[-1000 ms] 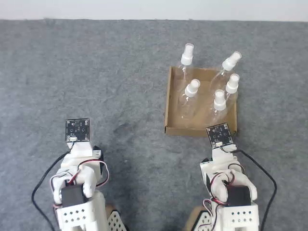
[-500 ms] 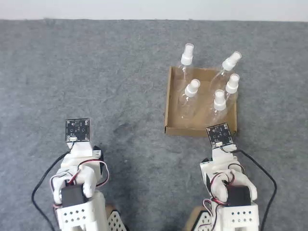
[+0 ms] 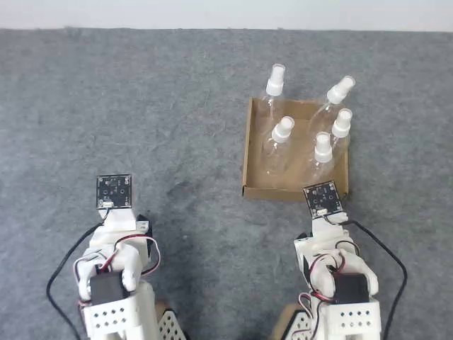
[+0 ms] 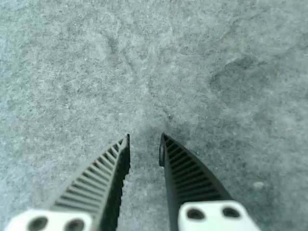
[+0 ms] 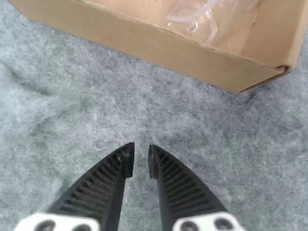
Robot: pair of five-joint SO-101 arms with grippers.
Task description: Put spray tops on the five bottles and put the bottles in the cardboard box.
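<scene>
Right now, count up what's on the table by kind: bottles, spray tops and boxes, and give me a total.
Bottles: 5
Spray tops: 5, one on each bottle
Cardboard box: 1
Total: 11

Five bottles (image 3: 282, 142) inside cardboard box (image 3: 245, 152)

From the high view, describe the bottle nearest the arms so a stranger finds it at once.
Find the cardboard box on the grey mat. Five clear bottles with white spray tops stand inside. The wanted bottle is on the right side, closest to the near wall.
</scene>
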